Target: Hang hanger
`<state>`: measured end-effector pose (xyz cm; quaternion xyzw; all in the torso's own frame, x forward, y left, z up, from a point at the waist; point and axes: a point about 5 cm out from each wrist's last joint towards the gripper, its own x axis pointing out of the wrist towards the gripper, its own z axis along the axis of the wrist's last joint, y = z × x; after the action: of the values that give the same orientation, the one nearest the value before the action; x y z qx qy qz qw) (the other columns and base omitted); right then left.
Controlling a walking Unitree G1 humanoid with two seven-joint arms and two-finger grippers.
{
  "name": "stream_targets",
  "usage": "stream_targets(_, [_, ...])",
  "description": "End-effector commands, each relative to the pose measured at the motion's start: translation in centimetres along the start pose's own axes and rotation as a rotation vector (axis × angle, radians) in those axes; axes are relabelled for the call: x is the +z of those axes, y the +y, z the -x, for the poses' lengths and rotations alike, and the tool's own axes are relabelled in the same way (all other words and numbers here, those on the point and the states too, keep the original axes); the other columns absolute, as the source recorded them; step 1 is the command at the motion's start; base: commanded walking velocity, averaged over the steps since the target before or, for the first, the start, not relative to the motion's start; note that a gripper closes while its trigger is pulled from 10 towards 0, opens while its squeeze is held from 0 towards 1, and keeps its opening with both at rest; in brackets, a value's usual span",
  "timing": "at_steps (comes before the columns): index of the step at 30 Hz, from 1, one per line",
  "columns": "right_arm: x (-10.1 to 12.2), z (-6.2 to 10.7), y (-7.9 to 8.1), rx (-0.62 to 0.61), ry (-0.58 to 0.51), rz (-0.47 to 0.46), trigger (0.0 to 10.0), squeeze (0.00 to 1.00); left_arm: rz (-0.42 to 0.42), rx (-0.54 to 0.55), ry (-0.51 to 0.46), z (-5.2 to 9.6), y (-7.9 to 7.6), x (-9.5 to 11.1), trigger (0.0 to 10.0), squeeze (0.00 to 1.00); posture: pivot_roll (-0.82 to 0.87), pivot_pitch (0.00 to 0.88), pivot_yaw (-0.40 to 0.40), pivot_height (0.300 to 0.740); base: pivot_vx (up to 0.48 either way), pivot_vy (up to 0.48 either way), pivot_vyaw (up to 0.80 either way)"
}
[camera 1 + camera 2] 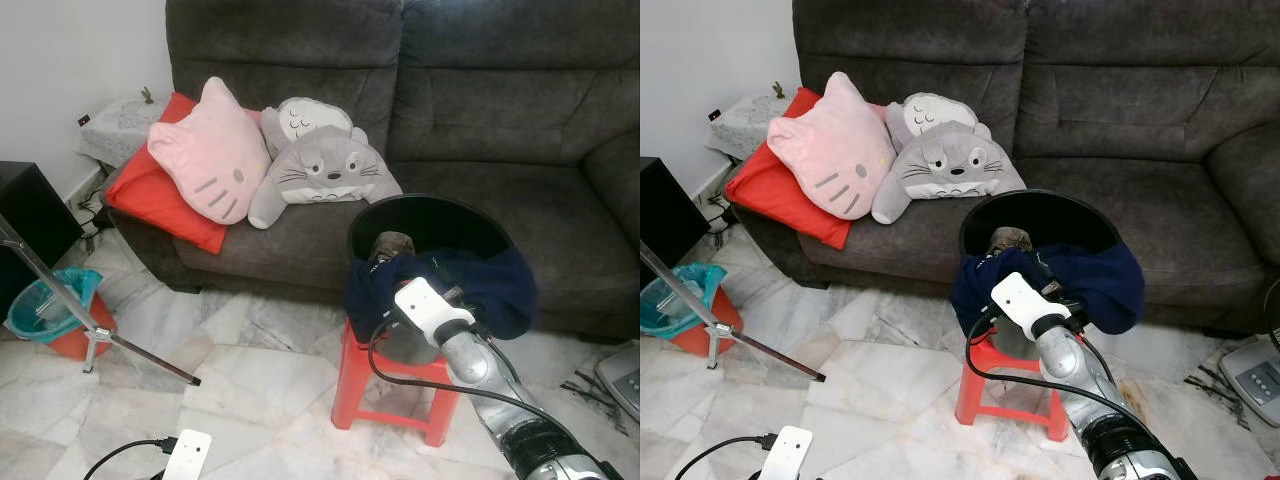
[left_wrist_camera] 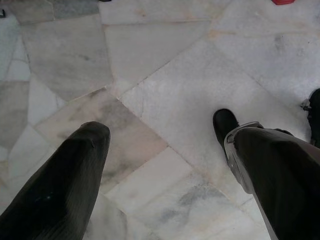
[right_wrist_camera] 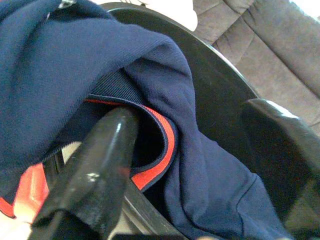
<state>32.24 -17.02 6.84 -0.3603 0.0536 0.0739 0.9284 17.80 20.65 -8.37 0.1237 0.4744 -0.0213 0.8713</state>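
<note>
A navy garment (image 1: 478,285) with a red-trimmed collar (image 3: 167,150) is draped over the rim of a round black basket (image 1: 432,213). The basket stands on a red plastic stool (image 1: 365,385) in front of the sofa. My right arm (image 1: 432,307) reaches up to the basket's near edge. My right gripper (image 3: 190,112) is open, one finger under the collar and the other beside the basket's rim. A small metal piece (image 3: 65,4) pokes out of the cloth; I cannot tell whether it is a hanger. My left gripper (image 2: 159,125) hangs open above the marble floor.
A dark grey sofa (image 1: 500,110) carries a red cushion (image 1: 150,195), a pink cat pillow (image 1: 210,150) and a grey plush (image 1: 320,170). A tripod leg (image 1: 120,340), a teal-lined bin (image 1: 50,310) and the white camera housing on my left gripper are at the left. A grey device (image 1: 1255,372) is at the right.
</note>
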Motion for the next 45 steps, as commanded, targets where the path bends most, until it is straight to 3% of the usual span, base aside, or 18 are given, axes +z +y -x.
stream_targets(1, [-0.1,-0.1,0.1,0.006,0.007,-0.027,0.0,0.0,-0.019,0.004,0.004,0.0,0.0,-0.1,10.0,0.0,-0.03,0.0,0.059,0.74,0.0,0.0,0.0])
stream_targets(9, [-0.3,-0.2,-0.2,-0.015,0.032,-0.094,0.0,0.0,-0.021,0.002,0.003,0.0,0.0,-0.1,10.0,0.0,-0.04,0.0,0.06,0.74,0.0,0.0,0.0])
stream_targets(45, [0.7,-0.7,-1.0,-0.037,-0.005,-0.094,0.0,0.0,-0.031,-0.002,0.005,0.0,-0.1,-0.2,10.0,0.0,-0.03,0.0,0.06,0.74,0.0,0.0,0.0])
